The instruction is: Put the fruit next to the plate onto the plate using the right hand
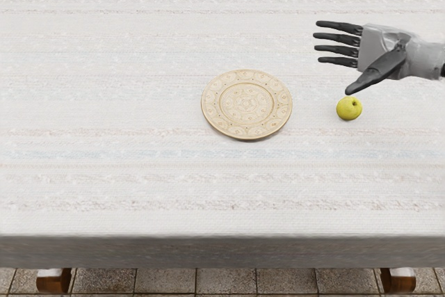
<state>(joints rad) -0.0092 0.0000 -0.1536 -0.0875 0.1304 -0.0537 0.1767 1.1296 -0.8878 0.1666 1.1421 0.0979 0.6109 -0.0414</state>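
**Fruit sits right of plate, open hand just beyond it**

Across a cloth-covered table (104, 172), we read the scene from the left. No left arm shows. Near the centre lies the patterned plate (247, 104), flat and with nothing on it. To its right, apart from the rim, the small yellow-green fruit (349, 108) rests on the cloth. It is round, with no long axis to line up against. Right of that, the right hand (359, 53) reaches in from the picture's right edge and holds nothing. Its four dark fingers (337, 35) are spread and stretched leftward. The thumb (365, 81) slants down toward the fruit, its tip just short of it. The fruit lies below the fingers in the picture, nearer to us than the palm. We judge the hand must drop and close around it, then carry it left. We cannot tell the hand's height over the cloth.
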